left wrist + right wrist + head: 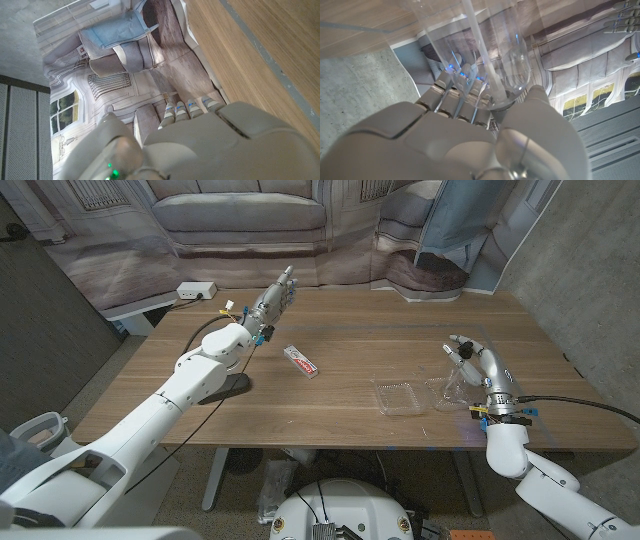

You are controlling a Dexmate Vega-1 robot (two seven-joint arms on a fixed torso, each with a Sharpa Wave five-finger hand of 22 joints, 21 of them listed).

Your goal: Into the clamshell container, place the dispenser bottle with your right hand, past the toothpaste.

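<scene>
Right hand (478, 368) already grips the clear dispenser bottle (452, 388), tilted, just right of the open clamshell container (397, 396); toothpaste (301, 362) lies farther left, near the open-fingered left hand (272, 300).

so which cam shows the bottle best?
Right wrist view: the clear bottle is close up, its tube visible, held in the right hand. Head view shows it small and faint beside the container. Left wrist view looks at the backdrop instead.

Left hand (200, 145), fingers (177, 111) extended, beside wooden table (250, 45), printed backdrop (100, 85) beyond.
</scene>
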